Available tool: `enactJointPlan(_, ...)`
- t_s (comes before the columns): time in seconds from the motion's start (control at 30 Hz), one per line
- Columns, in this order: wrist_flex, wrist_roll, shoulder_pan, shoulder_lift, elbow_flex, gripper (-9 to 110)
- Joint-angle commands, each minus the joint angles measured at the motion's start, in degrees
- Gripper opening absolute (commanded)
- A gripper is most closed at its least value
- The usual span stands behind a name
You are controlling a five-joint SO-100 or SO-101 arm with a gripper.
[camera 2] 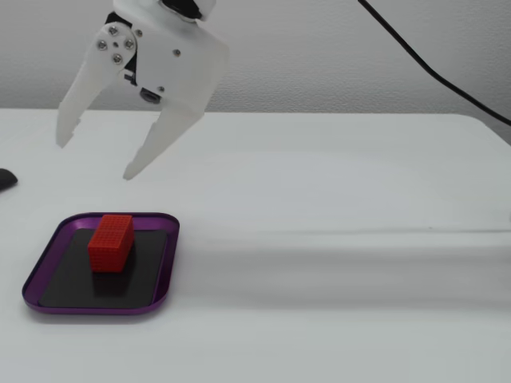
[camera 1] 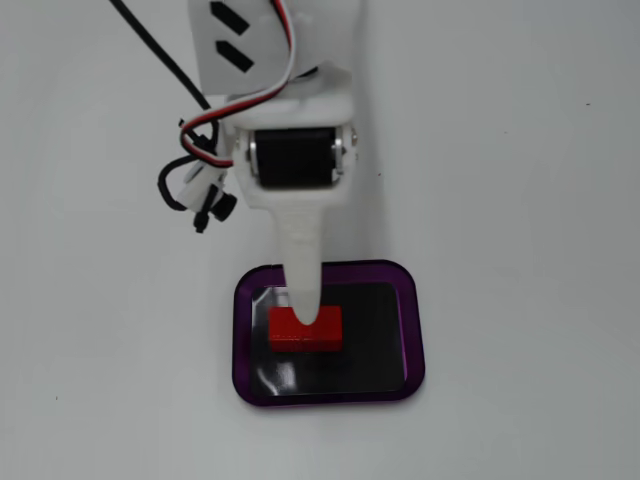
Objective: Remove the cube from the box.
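The cube (camera 1: pixel 326 333) (camera 2: pixel 110 242), a small red dotted block, lies on the black floor of the box (camera 1: pixel 415 335) (camera 2: pixel 104 308), a shallow purple-rimmed tray. My white gripper (camera 2: pixel 93 159) hangs open above the box, well clear of the cube, with its fingertips pointing down and spread wide to either side of it in the side fixed view. In the top-down fixed view the gripper (camera 1: pixel 304 300) reaches in from the top of the picture, and one finger (camera 1: pixel 300 260) covers part of the cube's left half.
The white table (camera 2: pixel 335 263) stretches away to the right of the box in the side fixed view. A small dark object (camera 2: pixel 5 179) sits at the left edge. Black and red cables (camera 1: pixel 195 180) hang off the wrist.
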Motion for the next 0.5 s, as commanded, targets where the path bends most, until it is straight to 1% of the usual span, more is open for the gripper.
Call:
enactJointPlan(0.0,0.2,-0.1,-2.4,-0.4,-1.9,19)
enactJointPlan(0.1,0.2,-0.4,-3.6,-2.7,-1.9,19)
enactJointPlan(0.47,-0.2,-0.8,-2.8,-11.0,-2.8,19)
